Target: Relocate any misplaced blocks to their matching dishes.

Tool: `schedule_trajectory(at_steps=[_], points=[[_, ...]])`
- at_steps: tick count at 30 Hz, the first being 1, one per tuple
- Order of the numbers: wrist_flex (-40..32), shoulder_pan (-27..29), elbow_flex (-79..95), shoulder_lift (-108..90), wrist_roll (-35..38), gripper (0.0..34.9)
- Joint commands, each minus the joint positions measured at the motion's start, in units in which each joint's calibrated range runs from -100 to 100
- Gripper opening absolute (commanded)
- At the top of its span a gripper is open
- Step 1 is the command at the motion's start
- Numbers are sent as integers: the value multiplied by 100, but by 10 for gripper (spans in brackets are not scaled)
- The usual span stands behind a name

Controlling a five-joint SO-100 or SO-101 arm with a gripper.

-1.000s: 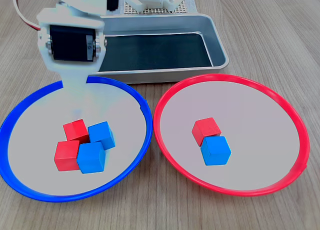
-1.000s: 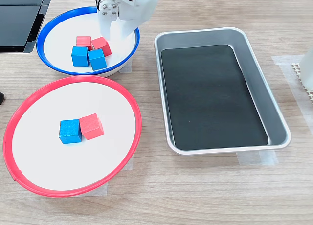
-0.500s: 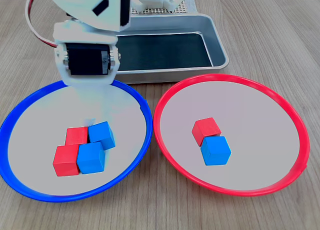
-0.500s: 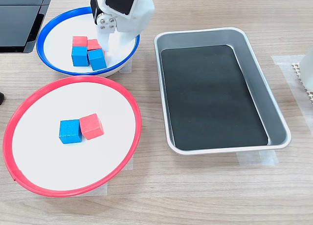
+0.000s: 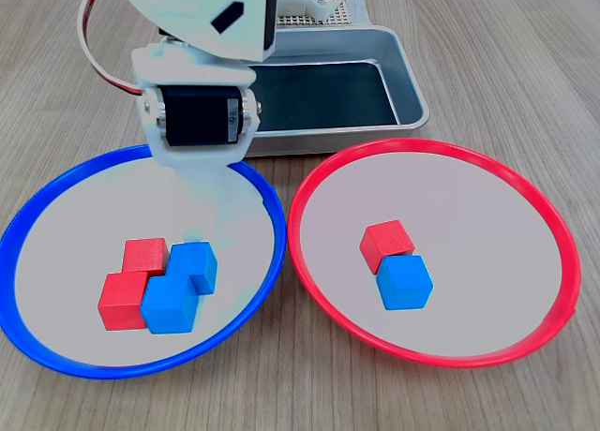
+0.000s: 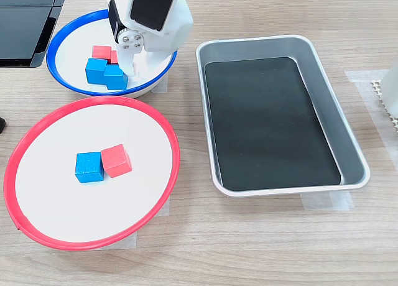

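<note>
In the first exterior view four cubes sit packed together near the middle of the blue-rimmed plate (image 5: 37, 220): two red blocks, the far red block (image 5: 144, 255) and the near red block (image 5: 123, 301), on the cluster's left, and two blue ones, the far blue block (image 5: 195, 265) and the near blue block (image 5: 171, 302), on its right, each touching its neighbours. The red pair are the misplaced ones here. In the red-rimmed plate (image 5: 525, 197), on the first exterior view's right, a red cube (image 5: 386, 245) touches a blue cube (image 5: 404, 281) just nearer the camera; that blue one is also out of place. Being cubes, the blocks have no long axis; what matters is how their faces turn, and the clustered ones lie roughly square to one another, while the pair in the red-rimmed plate sit slightly rotated. The hand (image 6: 133, 61) hangs over the far-right part of the blue-rimmed plate, close beside the cluster, but the arm's white body (image 5: 197, 122) hides the fingers, so I cannot tell whether they are spread or pressed together. To do this step well, I judge it should line its fingers with two free faces of one red block, probably the cluster's open left side, and come straight down so the touching blue blocks are not dragged. The grey metal tray (image 5: 403, 70) lies beyond on the desk (image 5: 525, 56).
</note>
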Motion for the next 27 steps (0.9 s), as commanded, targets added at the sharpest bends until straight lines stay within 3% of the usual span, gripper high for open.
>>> schedule_trajectory(at_steps=[1,16,18,21,27], points=[[-235,-22,-152,-182,-15,4],[-697,138,-352,91,29,4],[-689,157,-343,99,49,28],[-515,185,-343,99,107,92],[-457,194,-343,99,127,110]])
